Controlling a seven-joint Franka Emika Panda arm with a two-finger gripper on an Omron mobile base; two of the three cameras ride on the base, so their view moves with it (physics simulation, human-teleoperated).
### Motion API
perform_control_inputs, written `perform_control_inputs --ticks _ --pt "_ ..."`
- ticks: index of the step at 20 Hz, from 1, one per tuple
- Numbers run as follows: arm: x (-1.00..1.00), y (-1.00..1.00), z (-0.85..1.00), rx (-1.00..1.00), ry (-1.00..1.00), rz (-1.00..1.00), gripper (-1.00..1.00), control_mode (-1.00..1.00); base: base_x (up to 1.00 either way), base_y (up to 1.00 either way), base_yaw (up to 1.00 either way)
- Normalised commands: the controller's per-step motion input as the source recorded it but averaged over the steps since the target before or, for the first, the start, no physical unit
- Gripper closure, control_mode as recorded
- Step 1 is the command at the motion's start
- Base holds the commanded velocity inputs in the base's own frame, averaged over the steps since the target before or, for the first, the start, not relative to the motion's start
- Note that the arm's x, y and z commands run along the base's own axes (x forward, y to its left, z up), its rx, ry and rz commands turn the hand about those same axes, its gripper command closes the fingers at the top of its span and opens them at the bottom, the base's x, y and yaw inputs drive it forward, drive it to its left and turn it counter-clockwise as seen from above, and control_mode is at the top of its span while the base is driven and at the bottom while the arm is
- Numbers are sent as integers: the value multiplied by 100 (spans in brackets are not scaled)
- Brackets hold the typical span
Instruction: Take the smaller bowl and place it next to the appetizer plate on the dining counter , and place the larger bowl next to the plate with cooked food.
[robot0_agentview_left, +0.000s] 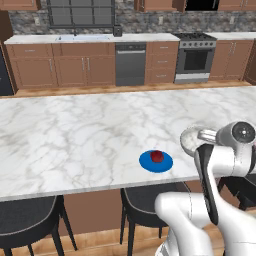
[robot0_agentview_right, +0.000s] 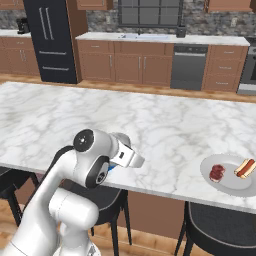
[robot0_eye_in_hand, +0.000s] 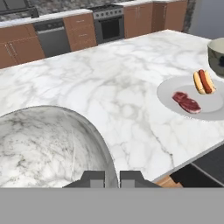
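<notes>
1. Hand view shows the smaller bowl (robot0_eye_in_hand: 48, 144) close up at lower left, its rim running down between the two dark fingertips (robot0_eye_in_hand: 94, 178) of the gripper (robot0_eye_in_hand: 112, 179), whose jaws are clamped on that rim.
2. From the left base view, this bowl (robot0_agentview_left: 192, 140) sits over the dining counter (robot0_agentview_left: 75, 135), just right of the appetizer plate (robot0_agentview_left: 156, 161).
3. Farther right lies the plate with cooked food (robot0_eye_in_hand: 192, 98), and the larger bowl (robot0_eye_in_hand: 216, 54) stands beyond it.

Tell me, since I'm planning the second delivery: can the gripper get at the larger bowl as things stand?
Probably not yet: the gripper is shut on the smaller bowl's rim. The larger bowl sits beyond the plate with cooked food, nothing covering it.
</notes>
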Motion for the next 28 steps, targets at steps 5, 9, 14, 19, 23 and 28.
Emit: perform_control_inputs --ticks 5,9,14,19,23,28 --pt "28 -10 -49 2 1 0 100 -100 0 0 0" --pt "49 -17 -28 9 7 0 100 -100 0 0 0" --pt "54 -33 -13 9 13 0 100 -100 0 0 0" --pt "49 -27 -12 4 12 0 100 -100 0 0 0" --pt "49 0 -30 0 4 0 100 -100 0 0 0" --pt "28 0 -44 0 0 0 100 -100 0 0 0"
